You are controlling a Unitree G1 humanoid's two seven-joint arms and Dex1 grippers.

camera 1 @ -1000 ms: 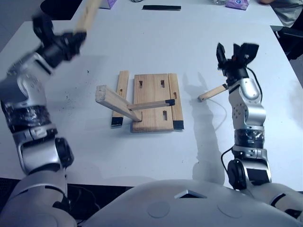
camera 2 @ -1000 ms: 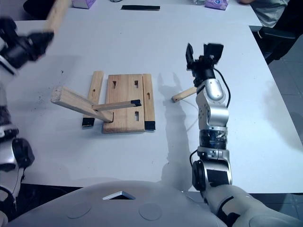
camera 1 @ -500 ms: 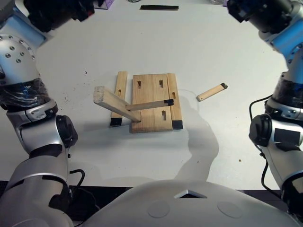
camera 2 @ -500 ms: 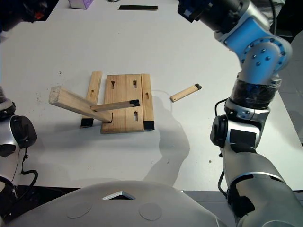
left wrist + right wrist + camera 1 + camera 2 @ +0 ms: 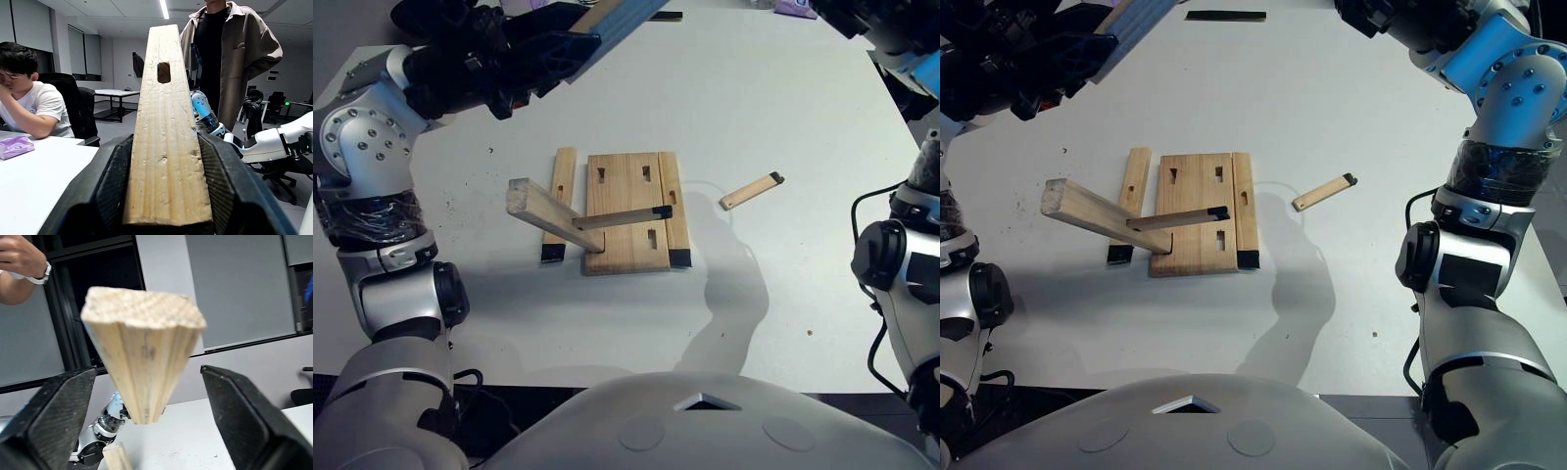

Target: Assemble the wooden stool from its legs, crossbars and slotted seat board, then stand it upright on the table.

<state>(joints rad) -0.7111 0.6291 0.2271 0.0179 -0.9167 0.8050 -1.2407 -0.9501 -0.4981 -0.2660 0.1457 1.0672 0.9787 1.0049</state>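
Note:
My left gripper point(image 5: 558, 44) is raised over the table's far left, shut on a wooden leg point(image 5: 607, 15) that points right. In the left wrist view the leg point(image 5: 164, 98) has a hole near its far end. The right gripper point(image 5: 146, 372) is high at the far right. It is open, with a gap between each finger and the leg's end face point(image 5: 144, 308). On the table lies the slotted seat board point(image 5: 631, 235). One leg point(image 5: 543, 208) slants out of it and a crossbar point(image 5: 622, 216) sticks out from that leg, above the board. A loose crossbar point(image 5: 751, 191) lies to its right.
A slat with a black end point(image 5: 563, 196) lies against the board's left side, and another point(image 5: 677, 211) along its right side. A black strip point(image 5: 1225, 16) lies near the table's far edge. A purple pack point(image 5: 14, 147) is on the table. A chair point(image 5: 922, 93) stands at the right edge.
The left arm has swung the leg back into view above the far left, pointing right. The right arm has risen from over the loose crossbar to the top right corner.

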